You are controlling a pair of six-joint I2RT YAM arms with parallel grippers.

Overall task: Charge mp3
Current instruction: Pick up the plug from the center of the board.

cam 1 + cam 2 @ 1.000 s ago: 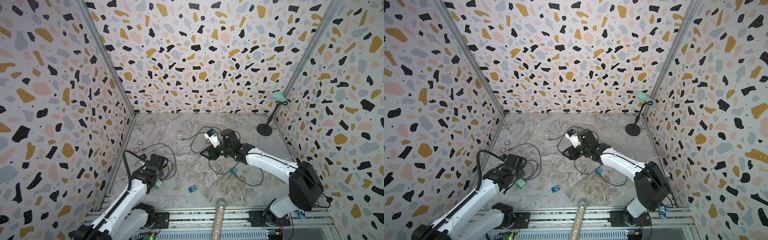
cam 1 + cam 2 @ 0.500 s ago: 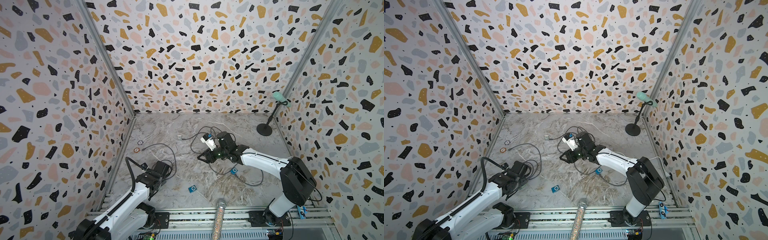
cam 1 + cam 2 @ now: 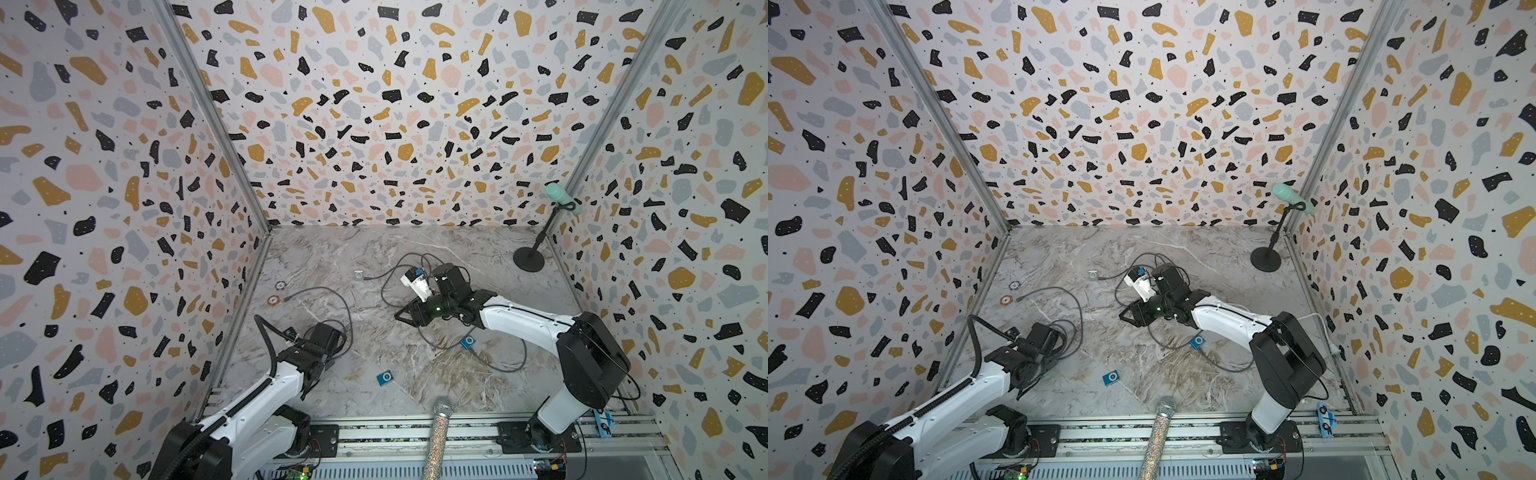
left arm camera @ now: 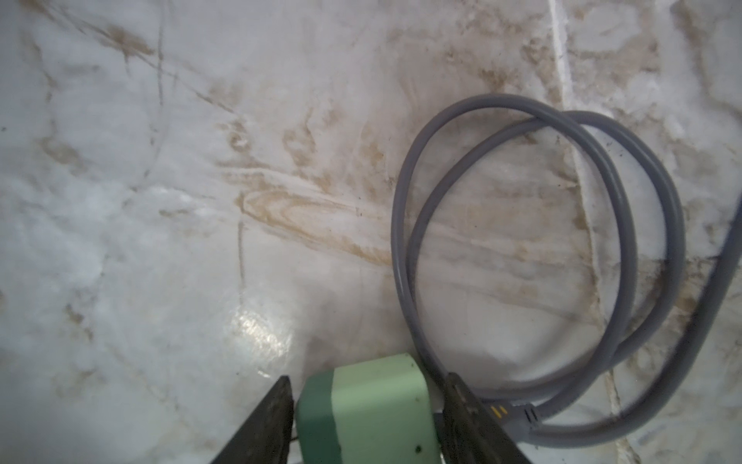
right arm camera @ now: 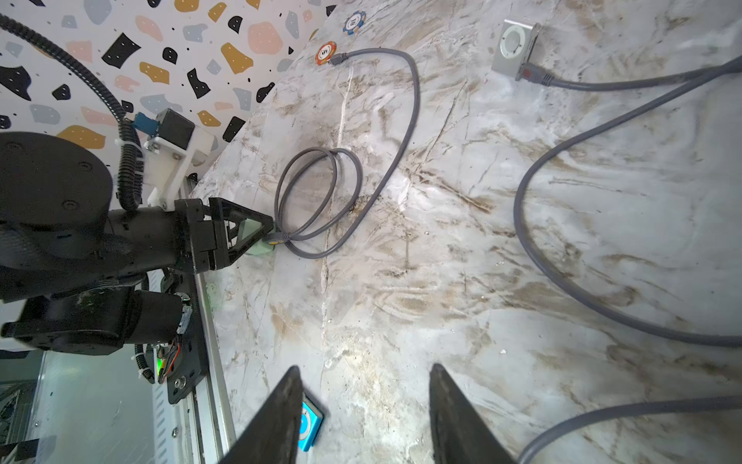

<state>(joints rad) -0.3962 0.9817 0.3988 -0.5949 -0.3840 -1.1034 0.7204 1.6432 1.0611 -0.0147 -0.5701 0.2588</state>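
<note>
A blue mp3 lies free near the table's front edge, and in the right wrist view this blue mp3 sits just beside one fingertip. A second blue mp3 and a silver mp3 each have a cable plugged in. My left gripper is down at the table, shut on a green charger block. The block's grey cable coils beside it. The cable's free plug lies by an orange chip. My right gripper hangs open over mid-table with nothing between its fingers.
Dark cables lie behind the right wrist. Two poker chips lie by the left wall. A microphone stand stands at the back right. A glitter microphone pokes in over the front rail.
The left arm has come down from above the table onto the green block, which the top views no longer show. The right gripper has shifted slightly left.
</note>
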